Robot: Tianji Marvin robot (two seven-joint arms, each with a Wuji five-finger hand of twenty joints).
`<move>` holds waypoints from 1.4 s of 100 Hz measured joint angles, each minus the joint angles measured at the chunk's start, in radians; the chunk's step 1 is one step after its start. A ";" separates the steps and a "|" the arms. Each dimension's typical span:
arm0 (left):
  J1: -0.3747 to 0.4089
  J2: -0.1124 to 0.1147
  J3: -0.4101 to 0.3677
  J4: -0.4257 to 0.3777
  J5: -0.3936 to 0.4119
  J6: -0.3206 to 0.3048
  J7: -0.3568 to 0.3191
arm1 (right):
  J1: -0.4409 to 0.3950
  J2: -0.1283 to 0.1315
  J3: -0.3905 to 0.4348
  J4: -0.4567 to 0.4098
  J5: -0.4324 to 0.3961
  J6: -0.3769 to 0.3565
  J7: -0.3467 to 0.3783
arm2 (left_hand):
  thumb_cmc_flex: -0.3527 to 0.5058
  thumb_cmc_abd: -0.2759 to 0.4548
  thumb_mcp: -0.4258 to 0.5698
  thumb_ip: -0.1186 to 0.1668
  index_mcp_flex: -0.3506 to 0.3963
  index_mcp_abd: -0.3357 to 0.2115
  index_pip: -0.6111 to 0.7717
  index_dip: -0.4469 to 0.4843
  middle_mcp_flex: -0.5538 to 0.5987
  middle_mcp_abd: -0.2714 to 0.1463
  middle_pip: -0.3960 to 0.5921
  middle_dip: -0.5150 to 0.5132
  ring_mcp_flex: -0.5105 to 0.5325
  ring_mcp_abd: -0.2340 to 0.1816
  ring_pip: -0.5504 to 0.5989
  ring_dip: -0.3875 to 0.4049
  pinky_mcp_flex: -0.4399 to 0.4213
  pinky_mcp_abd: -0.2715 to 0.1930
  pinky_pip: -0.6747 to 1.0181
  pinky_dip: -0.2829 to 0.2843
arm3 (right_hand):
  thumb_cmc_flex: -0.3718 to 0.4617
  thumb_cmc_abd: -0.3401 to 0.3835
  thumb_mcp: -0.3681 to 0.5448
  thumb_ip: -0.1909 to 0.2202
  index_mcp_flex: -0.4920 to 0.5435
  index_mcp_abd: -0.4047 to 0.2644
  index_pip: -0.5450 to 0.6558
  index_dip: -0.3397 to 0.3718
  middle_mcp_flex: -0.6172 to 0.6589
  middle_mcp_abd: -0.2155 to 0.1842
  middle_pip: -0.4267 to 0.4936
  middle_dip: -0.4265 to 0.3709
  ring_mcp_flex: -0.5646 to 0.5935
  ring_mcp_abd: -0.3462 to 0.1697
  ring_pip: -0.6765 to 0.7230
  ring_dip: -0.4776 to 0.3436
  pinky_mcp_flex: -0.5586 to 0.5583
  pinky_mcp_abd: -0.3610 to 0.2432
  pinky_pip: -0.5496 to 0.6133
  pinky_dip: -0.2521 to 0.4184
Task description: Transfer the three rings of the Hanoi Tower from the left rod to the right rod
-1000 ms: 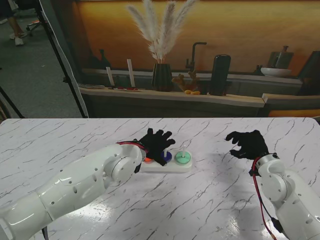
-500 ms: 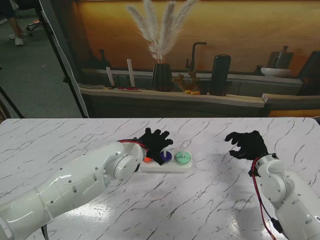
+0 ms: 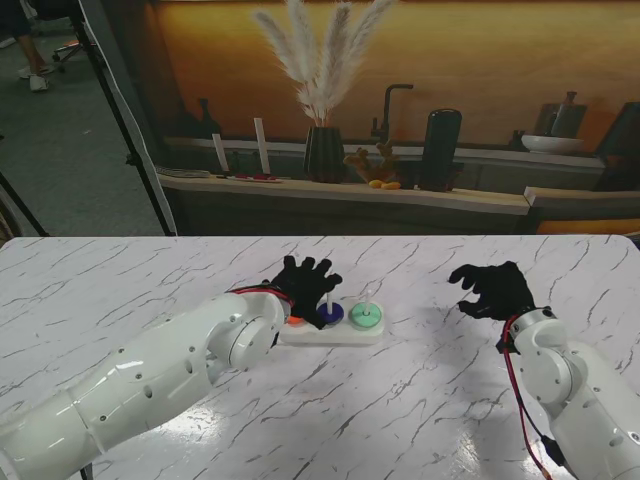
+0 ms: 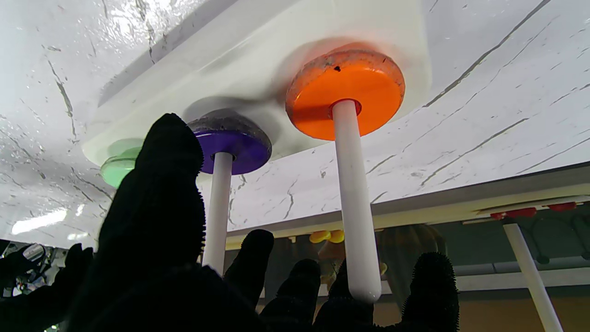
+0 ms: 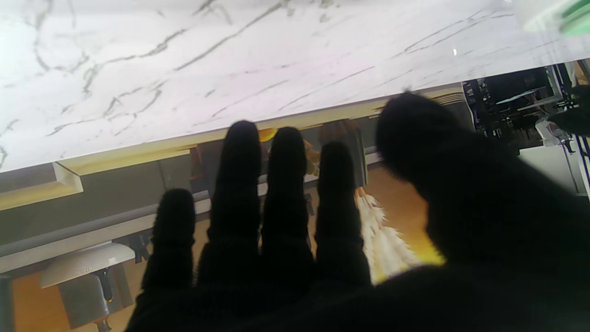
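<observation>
1. Table (image 3: 420, 400), white marble-pattern top: carries the tower base near its middle.
2. Left hand (image 3: 305, 288): fingers spread, holding nothing, hovering over the left and middle rods. In the left wrist view the left rod (image 4: 352, 198) rises between the fingers and the thumb (image 4: 156, 193) stands by the middle rod (image 4: 216, 207). Risk: closing from here could catch a rod instead of a ring, or tilt the base.
3. Right hand (image 3: 493, 288): fingers loosely apart, empty, well right of the tower, above bare table.
4. Tower base (image 3: 335, 331), white slab: long axis runs left to right; three rods stand upright. Risk: it is light-looking and could slide if pushed sideways.
5. Orange ring (image 4: 345, 90): flat at the foot of the left rod. Risk: lifted off-axis, it could bind on the rod.
6. Purple ring (image 4: 235, 140): flat on the middle rod.
7. Green ring (image 3: 366, 318): flat on the right rod, largest. Risk: placing it over orange would break the size order.
</observation>
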 measured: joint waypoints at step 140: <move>-0.066 -0.009 0.124 0.027 -0.054 0.171 -0.055 | -0.002 0.000 0.006 0.007 0.000 0.000 0.003 | 0.000 0.001 -0.021 0.000 0.106 0.014 0.049 0.012 -0.001 0.004 -0.004 -0.001 -0.003 0.005 0.000 0.002 -0.013 0.000 0.001 0.000 | 0.000 0.000 0.000 0.000 0.000 0.000 0.000 0.000 0.000 0.000 0.000 0.000 0.000 0.000 0.000 0.000 0.000 0.000 0.000 0.000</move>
